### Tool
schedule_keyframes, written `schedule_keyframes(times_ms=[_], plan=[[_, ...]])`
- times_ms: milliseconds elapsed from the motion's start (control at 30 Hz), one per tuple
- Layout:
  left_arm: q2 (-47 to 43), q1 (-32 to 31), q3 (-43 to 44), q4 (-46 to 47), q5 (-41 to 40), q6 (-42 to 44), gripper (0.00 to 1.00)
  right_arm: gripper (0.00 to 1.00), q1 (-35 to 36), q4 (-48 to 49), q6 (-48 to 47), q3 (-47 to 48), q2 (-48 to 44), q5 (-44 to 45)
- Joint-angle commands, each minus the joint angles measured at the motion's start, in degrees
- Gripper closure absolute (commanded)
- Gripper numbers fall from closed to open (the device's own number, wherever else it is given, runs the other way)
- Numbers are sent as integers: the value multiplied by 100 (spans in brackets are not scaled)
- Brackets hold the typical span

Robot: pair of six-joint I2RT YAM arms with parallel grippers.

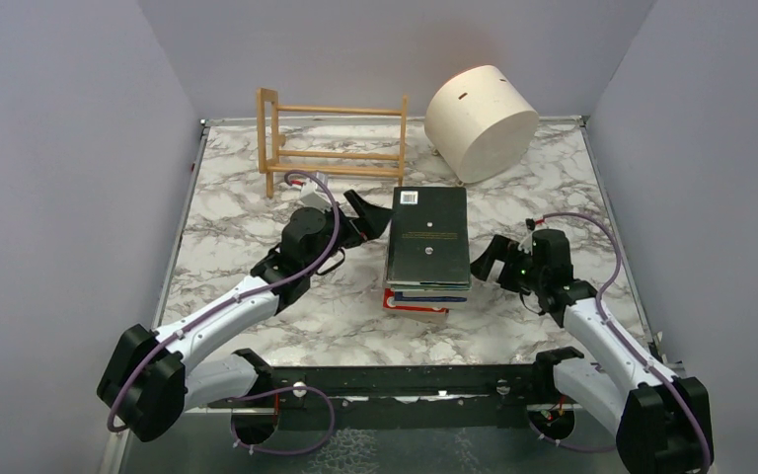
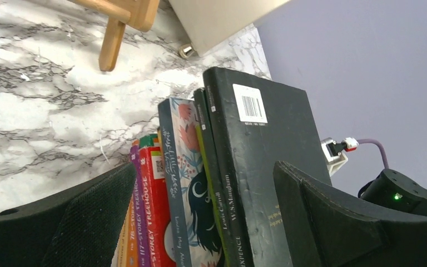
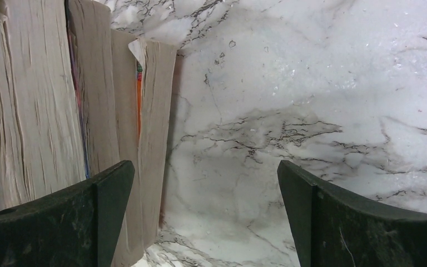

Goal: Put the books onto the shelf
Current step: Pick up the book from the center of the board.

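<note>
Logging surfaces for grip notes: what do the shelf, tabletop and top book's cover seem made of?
Shelf: light unpainted wood, matte; pale slats and dowels. Tabletop: marble look, slight sheen; grey veins on white, possibly laminate rather than stone. Top book's cover: dark coated card, semi-gloss; light scuffs and a barcode label.

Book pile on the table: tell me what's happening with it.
The books lie in one stack, none on the shelf yet. The left gripper faces the spines with its jaws open. The right gripper is open beside the page edges. Neither holds a book.
</note>
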Motion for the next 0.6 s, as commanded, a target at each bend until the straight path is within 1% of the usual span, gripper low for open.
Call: schedule_keyframes(times_ms=[0,233,400,567], plan=[[28,240,4,50,138,78,11,0,34,458,30,-73,174,-8],[298,686,-282,338,629,-116,11,0,36,729,28,-218,433,-56],[591,706,-370,470,737,-162,11,0,37,833,8,-251,495,-74],[518,706,-425,564,788,-245,11,0,37,713,88,-118,70,86]])
